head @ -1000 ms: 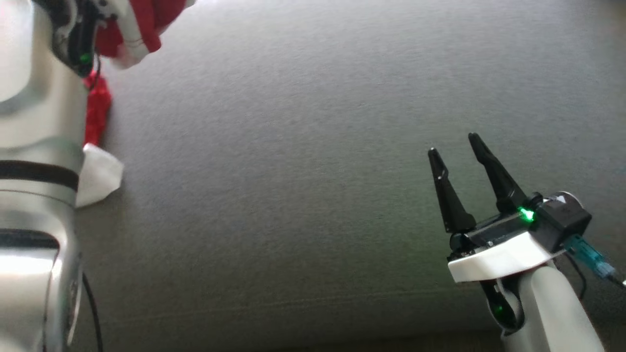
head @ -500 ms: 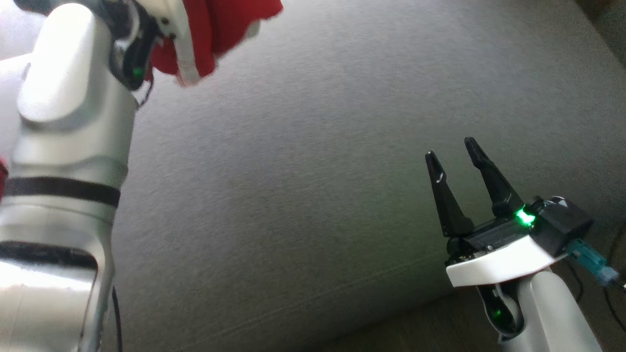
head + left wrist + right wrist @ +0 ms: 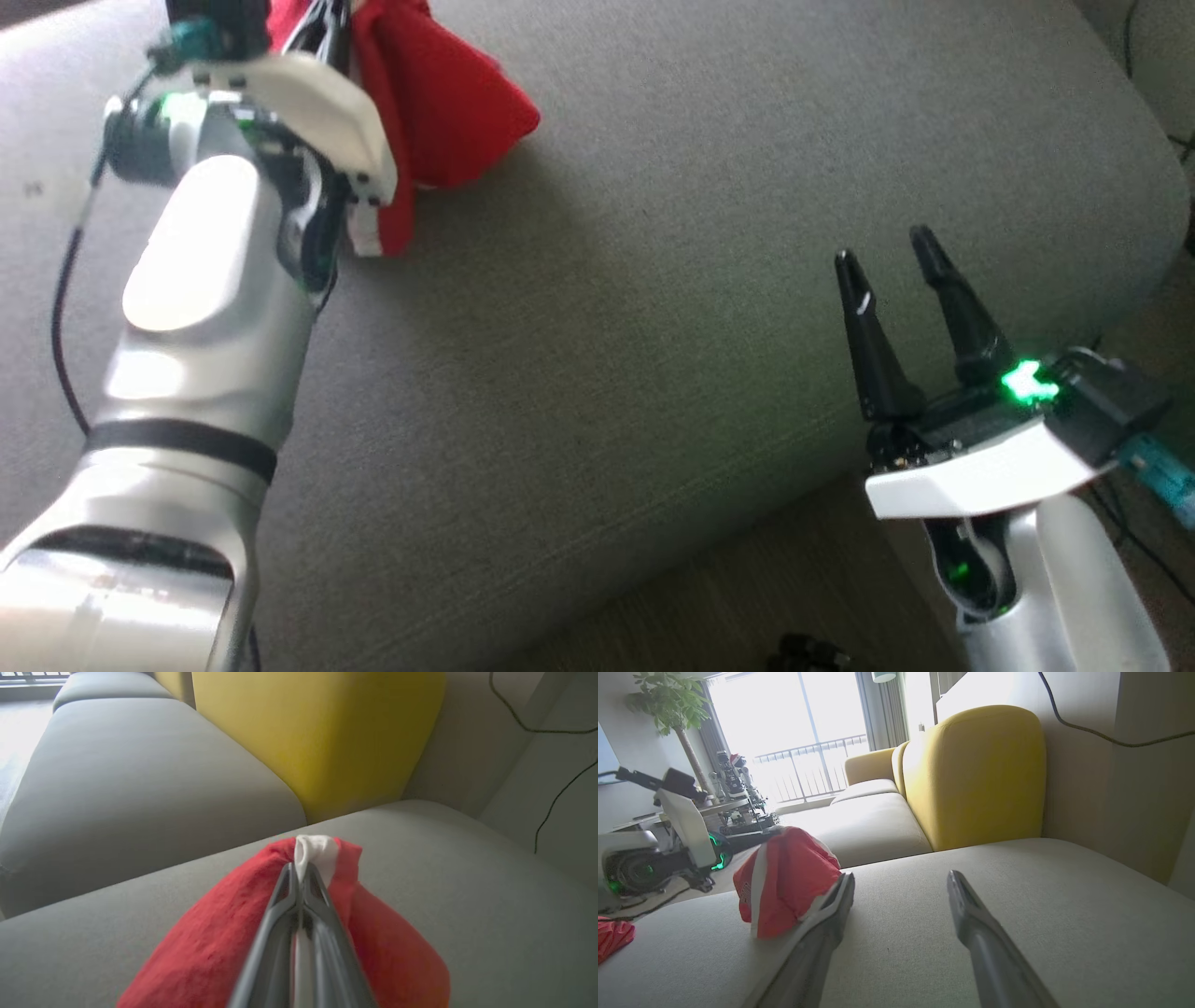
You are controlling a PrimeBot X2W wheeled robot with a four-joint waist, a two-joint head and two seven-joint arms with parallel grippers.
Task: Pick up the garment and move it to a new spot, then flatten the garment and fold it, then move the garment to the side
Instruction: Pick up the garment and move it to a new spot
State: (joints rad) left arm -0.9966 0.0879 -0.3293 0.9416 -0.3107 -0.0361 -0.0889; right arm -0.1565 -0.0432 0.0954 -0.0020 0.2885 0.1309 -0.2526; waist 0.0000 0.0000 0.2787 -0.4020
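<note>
Left end effector [image 3: 302,870]: pressed together, pinching white hem of red garment [image 3: 219,938]; grip hidden in head view.
Garment: over grey sofa seat [image 3: 653,327], top cut off in head view.
Right end effector [image 3: 884,250]: spread, empty.

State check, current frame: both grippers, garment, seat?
left gripper: shut on garment's white trim
right gripper: open, holding nothing
garment: bunched, not flattened, hanging from left gripper
grey seat: smooth, flat
</note>
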